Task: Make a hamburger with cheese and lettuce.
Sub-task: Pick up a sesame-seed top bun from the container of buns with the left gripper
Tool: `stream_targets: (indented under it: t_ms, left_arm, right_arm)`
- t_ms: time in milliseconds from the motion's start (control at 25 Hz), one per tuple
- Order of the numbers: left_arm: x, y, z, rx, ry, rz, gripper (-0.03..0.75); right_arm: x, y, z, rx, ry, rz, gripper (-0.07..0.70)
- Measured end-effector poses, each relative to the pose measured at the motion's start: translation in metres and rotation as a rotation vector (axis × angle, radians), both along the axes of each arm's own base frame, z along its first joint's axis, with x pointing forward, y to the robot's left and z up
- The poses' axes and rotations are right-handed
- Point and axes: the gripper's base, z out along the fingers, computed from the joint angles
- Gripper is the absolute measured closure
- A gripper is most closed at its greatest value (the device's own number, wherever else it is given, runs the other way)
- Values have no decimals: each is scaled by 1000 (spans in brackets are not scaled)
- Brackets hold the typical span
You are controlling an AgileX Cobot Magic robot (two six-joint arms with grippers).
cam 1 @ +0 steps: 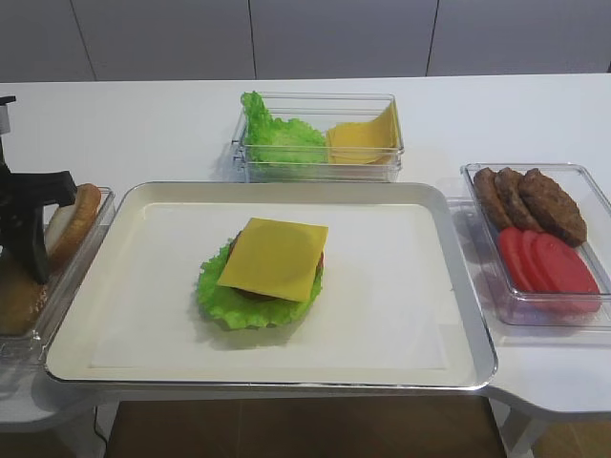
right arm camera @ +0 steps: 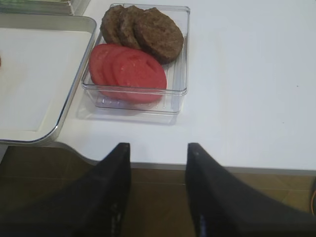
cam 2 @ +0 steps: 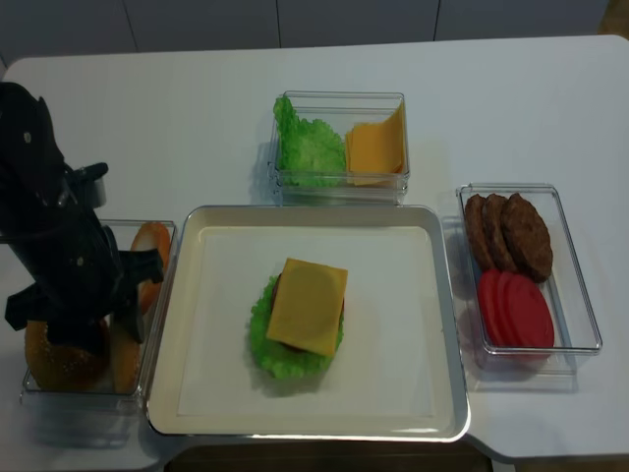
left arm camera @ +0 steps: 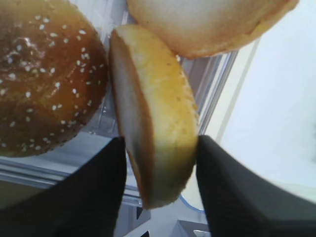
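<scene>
Left wrist view: bun half standing on edge, pinched between the black fingers of the left gripper

Beside it, close up: sesame-seeded bun top and another pale bun half inside the clear bin. From the exterior high views instead: hamburger mid-tray, well apart from that gripper, cheese lying flat over a dark patty, lettuce fringing out beneath, no bun top on the stack. Behind the tray, container of lettuce heap and cheese slices. From the right wrist view: right gripper spread apart, holding nothing, poised off the table edge near the box of patties and tomato slices
</scene>
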Motion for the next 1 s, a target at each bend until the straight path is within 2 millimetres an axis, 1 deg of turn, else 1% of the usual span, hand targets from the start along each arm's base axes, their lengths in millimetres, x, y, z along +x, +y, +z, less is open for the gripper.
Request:
stream_targets:
  t_ms: [400, 840, 1000]
  left_arm:
    - [0, 1, 0, 11, 5, -4, 486]
    - [0, 3, 0, 30, 3, -37, 494]
    - [2, 2, 6, 28, -14, -46, 497]
  right_arm:
    - [0, 0, 0, 0, 0, 0, 332]
    - [0, 0, 0, 0, 0, 0, 332]
    - [0, 0, 0, 0, 0, 0, 332]
